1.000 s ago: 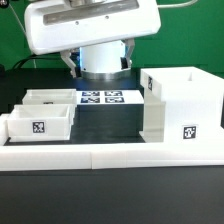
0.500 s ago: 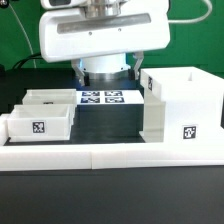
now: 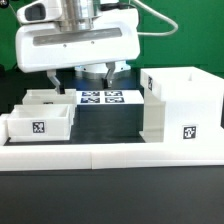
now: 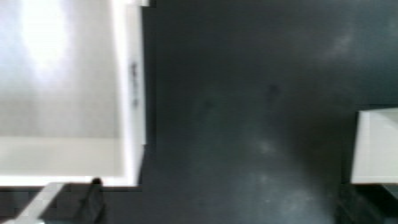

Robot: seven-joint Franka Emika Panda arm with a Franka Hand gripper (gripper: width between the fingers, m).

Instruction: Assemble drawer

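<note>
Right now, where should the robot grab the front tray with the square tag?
Probably the front tray by its thin upright wall on the exterior view's right, coming straight down: it sits flat, open side up, leaving that wall free. The other tray sits close behind its far wall.

Robotics lab bench, black tabletop [image 3: 110, 122] was edged by a low white border wall [image 3: 110, 153], the marker board [image 3: 100, 98] lay flat on it, green backdrop [image 3: 195, 45] hung behind, white robot arm [image 3: 80, 40] stood over, square tags sat on the white drawer box [image 3: 175, 100].
</note>
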